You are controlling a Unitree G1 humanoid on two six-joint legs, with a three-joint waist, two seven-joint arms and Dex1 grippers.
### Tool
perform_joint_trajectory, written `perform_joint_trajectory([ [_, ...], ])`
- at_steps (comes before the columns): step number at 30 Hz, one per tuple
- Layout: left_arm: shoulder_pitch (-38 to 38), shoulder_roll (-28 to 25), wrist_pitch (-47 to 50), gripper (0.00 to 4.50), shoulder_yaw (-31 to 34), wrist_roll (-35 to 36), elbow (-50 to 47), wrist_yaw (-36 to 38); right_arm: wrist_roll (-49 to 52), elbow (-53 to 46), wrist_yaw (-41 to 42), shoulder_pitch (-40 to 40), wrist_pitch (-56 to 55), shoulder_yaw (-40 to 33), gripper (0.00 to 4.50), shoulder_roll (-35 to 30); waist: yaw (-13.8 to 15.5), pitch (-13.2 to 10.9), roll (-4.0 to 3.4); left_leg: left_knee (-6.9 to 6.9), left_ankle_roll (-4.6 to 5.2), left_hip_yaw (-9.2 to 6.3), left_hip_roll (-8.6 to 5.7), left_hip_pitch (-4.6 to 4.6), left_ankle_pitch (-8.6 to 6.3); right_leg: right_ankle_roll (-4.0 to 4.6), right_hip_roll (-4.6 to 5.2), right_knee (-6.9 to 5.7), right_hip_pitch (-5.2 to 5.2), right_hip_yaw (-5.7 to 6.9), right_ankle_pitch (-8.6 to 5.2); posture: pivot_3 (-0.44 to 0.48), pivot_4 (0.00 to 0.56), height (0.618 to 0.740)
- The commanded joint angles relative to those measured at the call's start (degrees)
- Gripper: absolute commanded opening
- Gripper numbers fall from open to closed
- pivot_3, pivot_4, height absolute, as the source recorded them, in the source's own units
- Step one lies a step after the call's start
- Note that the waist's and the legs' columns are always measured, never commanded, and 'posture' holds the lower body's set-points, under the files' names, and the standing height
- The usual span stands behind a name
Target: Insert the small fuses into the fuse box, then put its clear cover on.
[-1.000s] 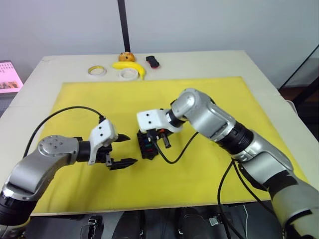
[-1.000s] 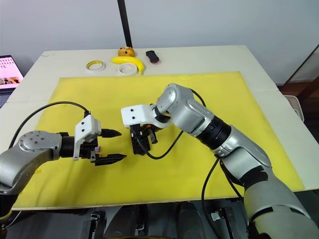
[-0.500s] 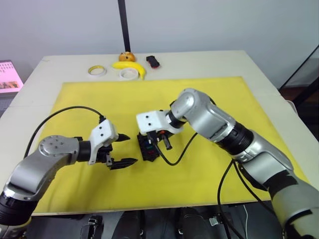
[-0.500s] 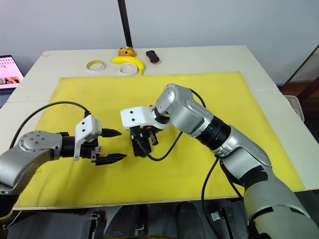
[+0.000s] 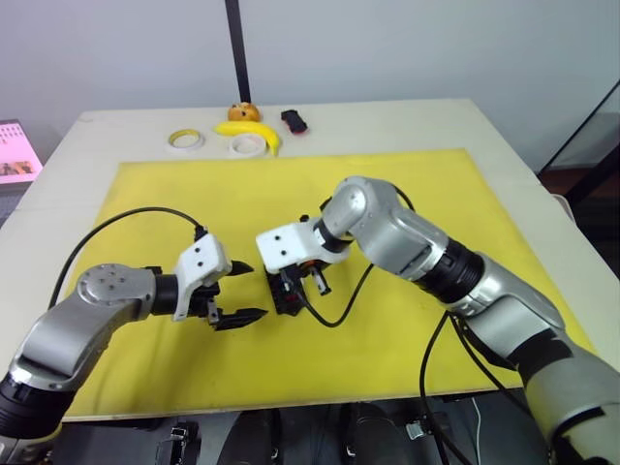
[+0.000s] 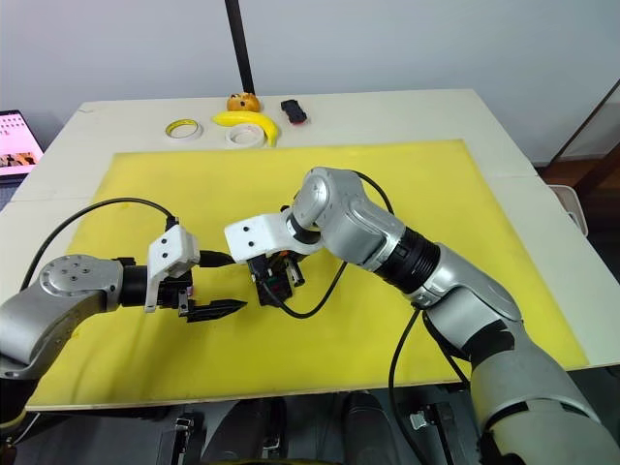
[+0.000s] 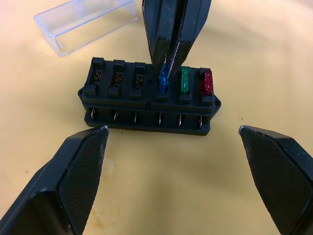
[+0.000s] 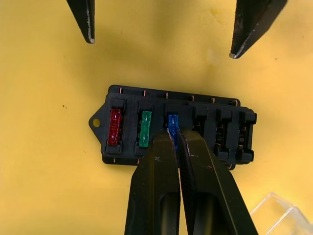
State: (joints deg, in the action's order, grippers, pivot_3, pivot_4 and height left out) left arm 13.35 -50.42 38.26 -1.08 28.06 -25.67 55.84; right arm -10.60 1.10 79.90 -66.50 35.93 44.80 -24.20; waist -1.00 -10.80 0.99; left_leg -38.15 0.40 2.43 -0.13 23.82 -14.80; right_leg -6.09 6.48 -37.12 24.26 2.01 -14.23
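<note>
Left pincer (image 5: 239,291) hovers low over the yellow mat (image 5: 320,368), closest to me, its two black fingers spread wide with nothing between them. They point across at the fuse box (image 7: 149,98), which sits just beyond the fingertips, apart from them.

Right next to it, the right pincer (image 8: 174,142) reaches down onto that same box. Its fingers are pressed nearly together, pinching a blue fuse (image 8: 172,124) by its edge. The blue fuse stands upright in the third slot of the row, and I cannot tell how deep it is seated. Beside it in the same row are a green fuse (image 8: 144,129) and then a red fuse (image 8: 115,127) at the end by the small mounting tab. The other three slots (image 7: 117,77) in the row stand empty, showing only their metal contacts.

The fuse box is a small black block lying flat on the mat, roughly in the middle of it, between the two arms. Just behind the box, on the side away from the left pincer, the clear cover (image 7: 85,22) lies on the mat, near the box but not touching it.

Farther back, past the mat's far edge, the bare desk (image 5: 407,121) holds a little cluster: two tape rolls (image 5: 186,139), a banana (image 5: 250,131), a small orange thing (image 5: 244,110) behind it, and a black-and-red gadget (image 5: 294,119). A black pole (image 5: 233,48) rises behind them at the desk's far edge.
</note>
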Motion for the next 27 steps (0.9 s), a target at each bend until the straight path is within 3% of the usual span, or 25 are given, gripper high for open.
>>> perform_joint_trajectory([
  [1, 0.4, 0.25, -0.99, 4.47, 0.66, -0.09, -0.62, -0.2, -2.1, 0.98, -0.1, 1.12, -0.63, 2.19, 0.0, 0.39, 0.0, 0.0, 0.0, 0.0, 0.0, 0.0, 0.01, -0.03, 0.0, 0.0, 0.0, 0.0, -0.02, 0.0, 0.0, 0.0, 0.15, 0.74],
  [14, 0.35, 0.14, -1.36, 4.47, 0.25, -0.48, -0.32, 0.0, -1.1, 0.53, 0.96, 0.39, 1.02, -0.12, 0.0, 0.96, 0.02, 0.0, 0.0, 0.0, -0.01, 0.0, 0.01, -0.06, 0.0, 0.0, 0.0, -0.02, -0.04, -0.01, 0.0, 0.0, 0.15, 0.74],
  [17, 0.47, 0.13, -1.41, 4.5, 0.16, -0.57, -0.19, 0.05, -1.1, 0.84, 0.62, 0.06, 1.02, -0.57, 0.97, 1.24, 0.03, 0.0, -0.01, 0.0, -0.01, 0.0, 0.01, -0.05, 0.0, 0.0, 0.0, -0.01, -0.03, -0.01, 0.0, 0.0, 0.15, 0.74],
  [27, 0.46, 0.28, -1.47, 4.5, 0.12, -0.7, -0.06, -0.01, -0.23, 2.08, 0.63, -1.38, 0.63, -2.76, 0.97, 1.36, 0.03, 0.0, 0.0, 0.01, -0.01, 0.01, 0.01, -0.03, 0.0, 0.0, 0.0, -0.01, -0.02, -0.01, 0.0, 0.0, 0.15, 0.74],
])
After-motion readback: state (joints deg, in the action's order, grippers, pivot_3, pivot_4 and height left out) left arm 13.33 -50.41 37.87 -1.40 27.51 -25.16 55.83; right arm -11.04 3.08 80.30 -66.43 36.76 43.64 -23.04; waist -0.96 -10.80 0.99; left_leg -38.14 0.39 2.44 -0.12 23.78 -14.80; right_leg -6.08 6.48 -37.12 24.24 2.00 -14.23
